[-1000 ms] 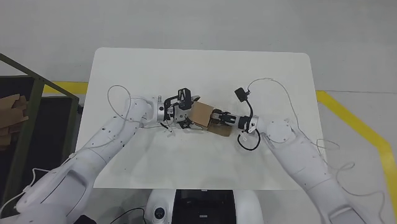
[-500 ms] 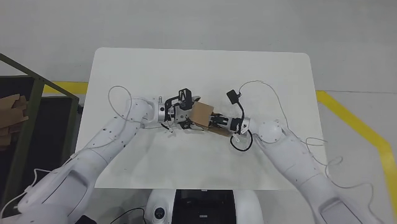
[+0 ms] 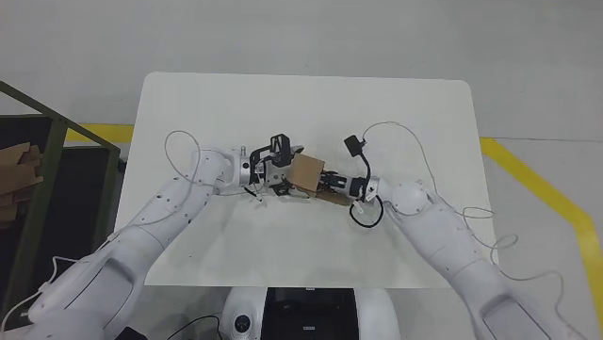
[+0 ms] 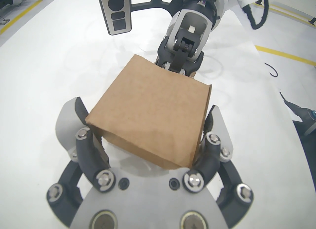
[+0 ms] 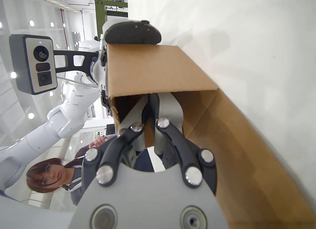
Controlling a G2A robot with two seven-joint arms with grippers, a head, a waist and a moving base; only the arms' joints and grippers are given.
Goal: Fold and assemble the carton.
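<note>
A green rack point(image 3: 57, 115) of cardboard stands at the left edge, off the worktop point(image 3: 301, 105). Over the last second the right arm slid left. Mid-frame, the left pincer point(image 4: 145, 110) has the carton point(image 3: 308, 172) between its open fingers. The right pincer point(image 5: 151, 107), nearly closed, reaches inside the carton's open end.

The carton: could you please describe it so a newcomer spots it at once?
On the white table, look where both arms meet. The carton is between the left gripper and right gripper, the only brown cardboard piece on it.
</note>
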